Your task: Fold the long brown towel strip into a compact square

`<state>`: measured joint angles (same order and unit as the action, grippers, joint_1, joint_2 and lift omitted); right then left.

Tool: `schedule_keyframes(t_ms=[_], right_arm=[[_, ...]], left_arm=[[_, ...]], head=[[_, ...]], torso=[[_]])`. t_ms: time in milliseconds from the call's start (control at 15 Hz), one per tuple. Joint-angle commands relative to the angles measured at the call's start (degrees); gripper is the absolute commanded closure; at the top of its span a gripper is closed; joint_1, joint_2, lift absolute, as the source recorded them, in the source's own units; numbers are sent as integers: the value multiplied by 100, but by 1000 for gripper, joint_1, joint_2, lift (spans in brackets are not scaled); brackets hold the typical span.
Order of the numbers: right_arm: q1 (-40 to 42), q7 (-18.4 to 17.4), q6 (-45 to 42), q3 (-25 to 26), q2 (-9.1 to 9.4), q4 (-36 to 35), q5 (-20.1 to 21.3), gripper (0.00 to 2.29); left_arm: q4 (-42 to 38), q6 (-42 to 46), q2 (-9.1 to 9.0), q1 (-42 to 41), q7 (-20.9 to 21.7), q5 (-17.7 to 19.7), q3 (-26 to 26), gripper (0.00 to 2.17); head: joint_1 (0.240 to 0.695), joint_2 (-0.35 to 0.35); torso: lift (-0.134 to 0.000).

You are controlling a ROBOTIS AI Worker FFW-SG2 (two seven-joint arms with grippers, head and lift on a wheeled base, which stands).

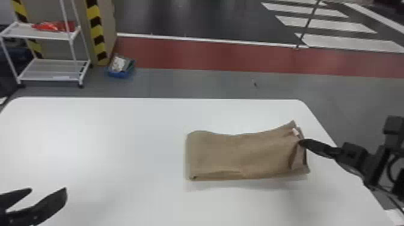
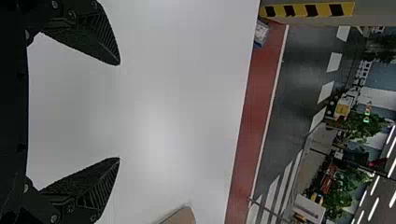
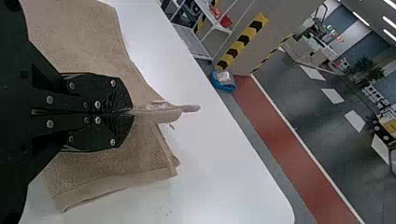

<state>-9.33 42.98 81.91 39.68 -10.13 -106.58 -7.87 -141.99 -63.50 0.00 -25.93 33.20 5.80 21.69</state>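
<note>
- By the right gripper [image 1: 302, 143], the right end of the brown towel strip [image 1: 240, 153] is grasped; in the right wrist view, a narrow fold of the cloth is seen pinched between the two fingers, which are pressed together.
- Near this grip, a small white label [image 1: 295, 131] is seen on the towel, close to its far right corner.
- The towel is laid on the right half of the white table [image 1: 105, 135], its longer side stretched from left to right; the left end is lying flat, and the right end is wrinkled.
- The left gripper [image 1: 48, 190] is released, its fingers spread widely, and it is held at the near left part of the table, well apart from the towel.
- Beyond the table, a blue box [image 1: 120, 73] is placed on the floor, beside a white shelf [image 1: 49, 36] with red items [image 1: 54, 26] on it.
</note>
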Motion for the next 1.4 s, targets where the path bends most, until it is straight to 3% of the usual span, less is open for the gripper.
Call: schedule_keyframes(t_ms=[0, 67, 133, 467, 733, 1067, 1333], right_arm=[[80, -9, -21, 75, -95, 120, 4, 677], [36, -27, -21, 75, -148, 252, 31, 113], [1, -27, -21, 75, -174, 314, 84, 36], [-69, -27, -39, 84, -350, 393, 154, 46], [-122, 35, -496, -110, -552, 841, 628, 107], [-263, 8, -918, -531, -473, 1184, 1103, 194], [-263, 8, -1094, -901, -350, 1254, 1472, 289]], left_arm=[[23, 26, -15, 9, -7, 0, -34, 174], [31, 26, -15, 9, -7, 0, -51, 174], [58, 26, -15, 9, -7, -9, -51, 174], [102, 61, -15, 9, 11, -9, 2, 174], [128, 131, -15, 0, 28, -9, 10, 174], [119, 131, -15, -27, 28, -9, 19, 174], [110, 166, -15, -62, 46, 0, 72, 174]], head=[[695, -186], [695, -198], [695, -205], [695, -230], [695, -253], [695, -269], [695, -241]], torso=[[-125], [-125], [-125], [-125], [-125], [-125], [-125]])
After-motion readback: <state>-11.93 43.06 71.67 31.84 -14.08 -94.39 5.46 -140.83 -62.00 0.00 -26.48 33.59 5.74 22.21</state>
